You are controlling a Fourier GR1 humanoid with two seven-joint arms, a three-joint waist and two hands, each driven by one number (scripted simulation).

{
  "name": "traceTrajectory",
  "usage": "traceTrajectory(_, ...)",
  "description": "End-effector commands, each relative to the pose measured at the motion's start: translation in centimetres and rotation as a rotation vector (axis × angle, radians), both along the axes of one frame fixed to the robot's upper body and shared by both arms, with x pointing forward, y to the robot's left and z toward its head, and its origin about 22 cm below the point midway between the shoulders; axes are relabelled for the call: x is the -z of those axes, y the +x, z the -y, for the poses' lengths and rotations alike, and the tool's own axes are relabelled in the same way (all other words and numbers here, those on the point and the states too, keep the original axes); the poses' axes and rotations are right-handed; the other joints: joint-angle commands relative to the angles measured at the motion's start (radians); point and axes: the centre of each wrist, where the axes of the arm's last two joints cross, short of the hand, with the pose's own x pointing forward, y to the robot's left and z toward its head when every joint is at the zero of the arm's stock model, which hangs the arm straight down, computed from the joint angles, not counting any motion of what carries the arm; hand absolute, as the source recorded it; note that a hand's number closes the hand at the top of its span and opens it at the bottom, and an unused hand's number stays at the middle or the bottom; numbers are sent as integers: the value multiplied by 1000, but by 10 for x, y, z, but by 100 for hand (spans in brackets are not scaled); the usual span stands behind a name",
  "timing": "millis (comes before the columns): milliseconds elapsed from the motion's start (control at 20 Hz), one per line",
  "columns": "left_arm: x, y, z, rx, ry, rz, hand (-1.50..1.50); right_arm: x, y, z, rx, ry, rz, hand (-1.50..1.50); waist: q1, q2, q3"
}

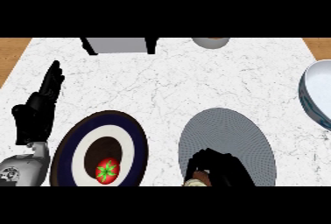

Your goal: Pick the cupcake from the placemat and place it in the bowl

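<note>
Right hand [220, 168] low on grey placemat [226, 135], near edge, fingers curled round cupcake [197, 179]; only a brown-and-cream bit of it shows under the hand at frame bottom. Left hand [39, 109] at left edge w/ fingers straight, pointing up, resting, holds nothing. White marble desk [168, 83]. Striped plate [97, 148] left of placemat, tomato [107, 170] on its near part. Bowl [317, 94], white inside w/ blue outside, at right edge, well apart from cupcake. Grey box [119, 44] and a pale round thing [210, 42] at far edge.
</note>
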Motion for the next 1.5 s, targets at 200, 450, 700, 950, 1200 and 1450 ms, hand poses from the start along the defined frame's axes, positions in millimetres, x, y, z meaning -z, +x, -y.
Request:
traceTrajectory(200,7,0,-5,4,-5,13,0,-63,-32,54,335,56,200,150,10,8,0)
traceTrajectory(450,-6,5,12,11,3,24,0,-76,-25,76,438,66,236,150,18,8,1)
traceTrajectory(700,-3,14,7,16,-8,9,0,-78,5,119,519,135,281,150,17,11,2)
traceTrajectory(950,9,9,-1,22,7,23,0,-69,50,179,619,203,334,150,25,12,2)
traceTrajectory(1200,12,4,7,28,-3,12,0,-57,81,245,682,251,405,150,32,12,2)
traceTrajectory(1450,-6,18,3,23,2,28,0,-44,98,315,735,52,428,150,37,16,3)
